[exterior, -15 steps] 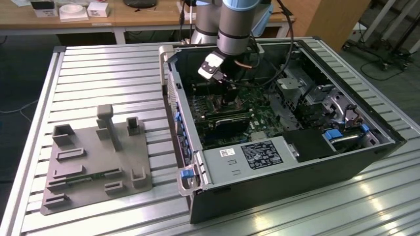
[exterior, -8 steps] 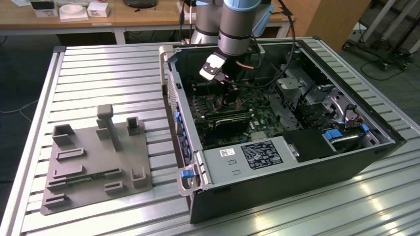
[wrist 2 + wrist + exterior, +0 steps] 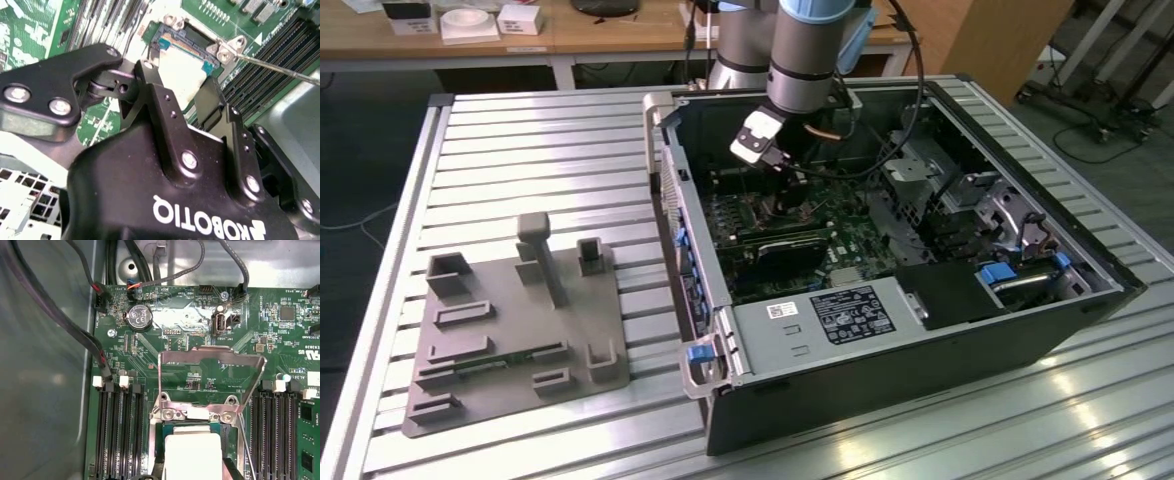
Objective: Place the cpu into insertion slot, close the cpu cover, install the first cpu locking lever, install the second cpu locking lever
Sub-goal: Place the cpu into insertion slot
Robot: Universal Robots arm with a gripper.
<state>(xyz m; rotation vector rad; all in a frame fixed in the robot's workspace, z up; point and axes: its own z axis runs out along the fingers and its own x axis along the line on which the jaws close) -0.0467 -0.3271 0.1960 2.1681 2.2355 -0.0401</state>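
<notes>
In both wrist views my gripper point(image 3: 179, 75) point(image 3: 192, 474) is down over the motherboard with the cpu point(image 3: 187, 89) point(image 3: 192, 452) between its black fingers point(image 3: 159, 100), one on each side of the chip. The silver-topped cpu sits at the insertion slot point(image 3: 192, 428) point(image 3: 186, 41), whose dark contacts and metal rim show just beyond it. The cpu cover point(image 3: 200, 354), a thin silvery frame, stands raised on its hinge behind the slot. A thin metal locking lever point(image 3: 243, 440) point(image 3: 280, 67) sticks up beside the socket. In the exterior view the gripper point(image 3: 790, 205) reaches into the open computer case point(image 3: 854, 330).
Long memory slots point(image 3: 117, 435) point(image 3: 280, 435) flank the socket. A coin battery point(image 3: 141, 317) and dark cables point(image 3: 75, 325) lie on the board's far side. Outside the case, a grey fixture plate point(image 3: 507, 330) rests on the slatted metal table point(image 3: 520, 130).
</notes>
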